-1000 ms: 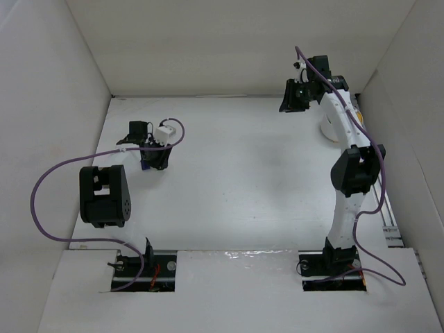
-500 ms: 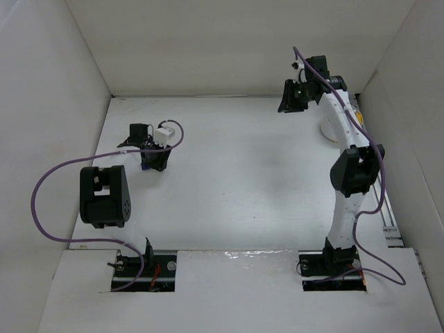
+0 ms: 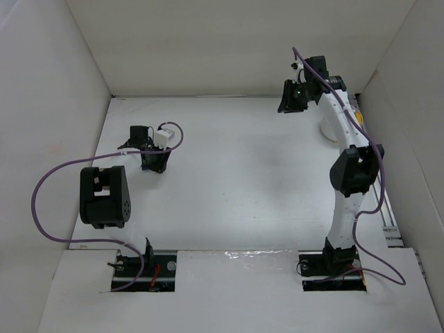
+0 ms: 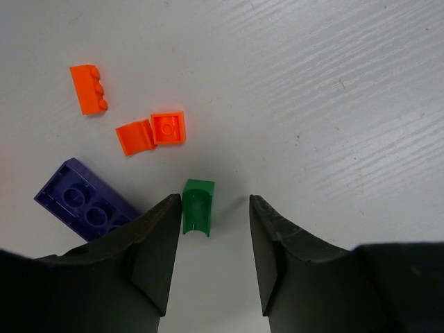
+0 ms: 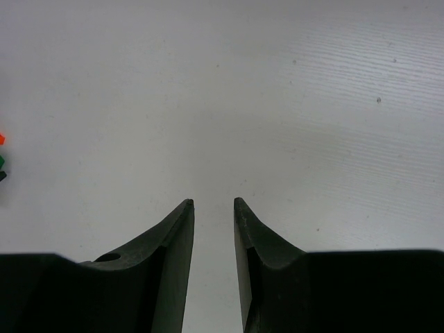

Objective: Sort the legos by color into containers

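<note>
**Left arm**: base at the near edge, left side. It is folded low, with the elbow block near the left edge and the forearm reaching over the left half of the table. The wrist is tipped downward.

**Left gripper**: down close to the tabletop, jaws moderately apart and holding nothing. The green lego lies flat on the table between the fingertips, just beside one finger. Whether it touches that finger cannot be told.

**Other legos, left wrist view:** all lie on the table toward its left edge.
- A dark blue brick, hollow side up, is partly hidden behind the same finger.
- Two orange pieces and touch each other just beyond the green lego.
- A third orange brick lies apart from them, farther out.

**Right arm**: base at the near edge, right side. It is stretched out long toward the far right corner.

**Right gripper**: raised above the table near the far edge, looking down on bare tabletop. Its jaws are narrowly parted and hold nothing.

**Container**: a white cup on the table near the far right corner, largely hidden behind the right arm. Its compartments cannot be made out.

**Cables**: purple, looped along each arm.
</note>
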Robot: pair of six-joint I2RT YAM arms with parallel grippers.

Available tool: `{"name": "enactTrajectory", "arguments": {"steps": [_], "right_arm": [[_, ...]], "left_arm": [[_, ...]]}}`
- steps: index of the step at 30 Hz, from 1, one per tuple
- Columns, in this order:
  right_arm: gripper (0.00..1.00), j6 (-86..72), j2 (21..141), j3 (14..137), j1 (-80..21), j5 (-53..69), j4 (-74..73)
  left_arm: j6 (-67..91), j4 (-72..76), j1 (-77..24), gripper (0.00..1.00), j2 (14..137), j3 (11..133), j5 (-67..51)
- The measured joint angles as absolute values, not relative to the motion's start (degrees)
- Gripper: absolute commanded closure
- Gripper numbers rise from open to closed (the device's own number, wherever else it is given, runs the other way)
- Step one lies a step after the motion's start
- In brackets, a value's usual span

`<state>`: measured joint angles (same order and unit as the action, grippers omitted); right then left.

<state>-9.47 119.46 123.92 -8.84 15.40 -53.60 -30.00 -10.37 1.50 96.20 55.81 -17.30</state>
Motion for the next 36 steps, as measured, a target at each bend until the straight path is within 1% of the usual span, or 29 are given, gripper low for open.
{"name": "enactTrajectory", "arguments": {"steps": [2,14,18,21,23,24,25,28,30,31,33,36], "right_arm": [[0.65,-9.5,119.5,123.9,-8.9,15.4,-53.6],[0.65,-9.5,119.6,123.9,-9.1,15.4,-53.6],[0.65,-9.5,119.6,123.9,-9.1,15.5,-53.6],[0.65,-9.7,119.6,123.9,-9.1,16.2,-53.6],[0.65,-10.0,119.6,123.9,-9.1,17.0,-53.6],[0.65,-10.2,119.6,123.9,-9.1,17.4,-53.6],[0.65,-10.3,119.6,123.9,-9.1,17.9,-53.6],[0.65,-11.9,119.6,122.8,-9.1,21.2,-53.1],[0.61,-13.4,119.6,120.8,-9.1,25.2,-52.2],[0.61,-14.5,119.5,119.2,-9.1,27.8,-51.7],[0.57,-16.7,119.5,115.9,-9.1,33.6,-50.9],[0.57,-21.4,119.5,111.0,-9.2,43.2,-48.5]], "left_arm": [[-29.9,-10.4,1.5,0.63,96.2,55.8,-17.3],[-30.7,-10.9,3.7,0.67,96.2,54.4,-17.4],[-31.2,-10.8,3.6,0.75,96.2,54.0,-18.0],[-31.4,-10.5,3.6,0.83,96.2,54.0,-18.6],[-31.5,-10.1,3.6,0.94,96.3,53.9,-18.9],[-31.7,-9.8,3.6,0.98,96.3,53.8,-19.1],[-31.7,-9.6,3.6,1.0,96.4,53.8,-19.2],[-32.5,-9.2,3.7,1.0,96.4,53.7,-20.3],[-32.9,-9.3,3.7,1.0,96.0,53.4,-22.3],[-33.2,-9.6,3.7,1.0,94.9,52.9,-23.5],[-33.3,-10.8,3.7,1.0,91.6,52.2,-27.1],[-32.4,-11.0,3.0,1.0,84.8,52.5,-32.1]]}}
